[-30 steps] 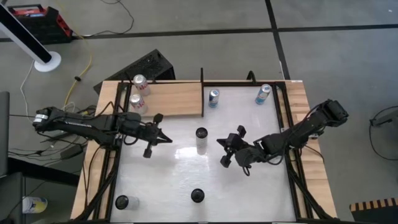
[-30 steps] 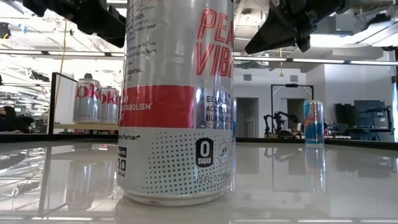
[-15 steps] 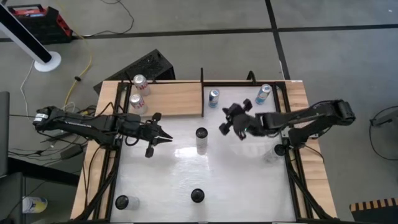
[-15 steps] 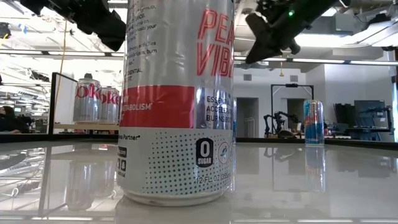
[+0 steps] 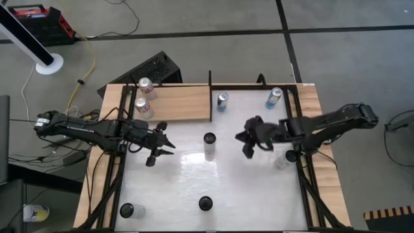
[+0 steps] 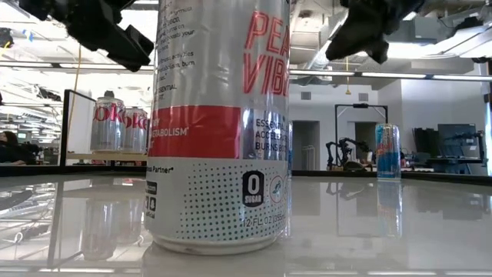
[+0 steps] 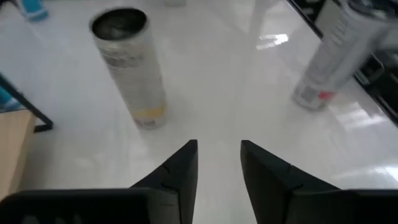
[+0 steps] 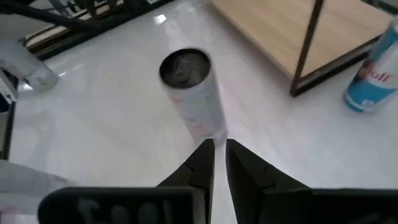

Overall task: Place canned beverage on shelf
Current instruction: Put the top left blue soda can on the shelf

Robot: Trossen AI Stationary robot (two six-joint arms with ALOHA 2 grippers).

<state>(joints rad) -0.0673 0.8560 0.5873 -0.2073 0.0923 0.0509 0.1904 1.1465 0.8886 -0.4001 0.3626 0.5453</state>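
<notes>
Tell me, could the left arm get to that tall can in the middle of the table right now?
Probably yes. The left gripper hangs over the white tabletop beside the tall can, holding nothing, its fingers slightly apart. Only bare table lies between them. The right gripper hovers on the can's other side, clear of that path.

Bright overhead light glares off the glossy tabletop (image 5: 194, 181) (wrist views slightly blurred).

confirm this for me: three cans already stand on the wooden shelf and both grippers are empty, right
Not quite. The high view shows two cans on the wooden shelf, not three. The rest holds: the left gripper and the right gripper hold nothing, one on each side of the tall can at mid-table.
</notes>
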